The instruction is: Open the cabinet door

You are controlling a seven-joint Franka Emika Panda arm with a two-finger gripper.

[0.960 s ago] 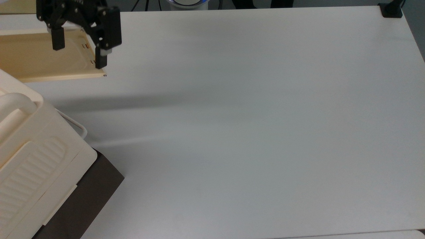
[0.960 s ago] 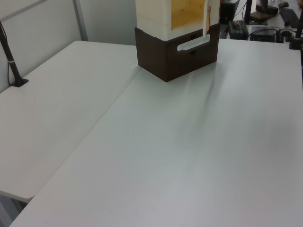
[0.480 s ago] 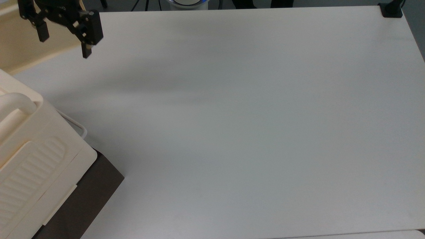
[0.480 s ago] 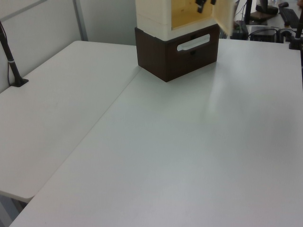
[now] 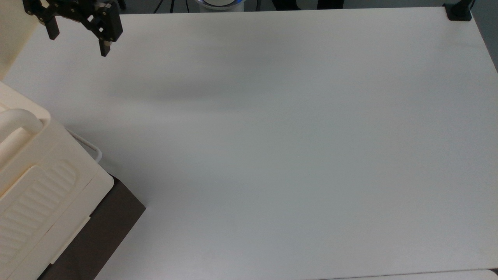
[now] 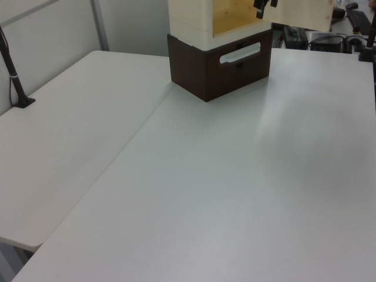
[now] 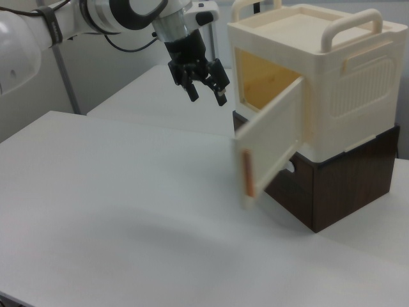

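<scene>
White desk (image 5: 295,147) spreads bare across most of the top view, with the cabinet (image 7: 319,83) standing on a dark brown box (image 7: 332,185) at one corner of it. Since a second ago the scene has changed in one large way: the cabinet door (image 7: 271,144), which then lay beneath the gripper in the top view with the fingers over its latch edge, has swung wide. In the right view it now stands out from the cabinet front, hinged at the side nearer the cabinet, its free edge with the brown latch strip pointing outward, and the yellow interior is plainly exposed. In the left view the door (image 6: 302,13) reads as a broad panel turned well away from the opening. By my judgement the opening itself is done or very nearly so.

The gripper (image 7: 206,89) has meanwhile moved down and aside. Its fingers (image 5: 104,48) are spread apart and hold nothing. In the right view they hang above the desk, near the open mouth of the cabinet and higher than the door's free edge, apart from it with clear air between. In the top view the gripper (image 5: 77,37) sits just beside the sliver of door (image 5: 11,35) at the frame's edge, not touching it.
</scene>
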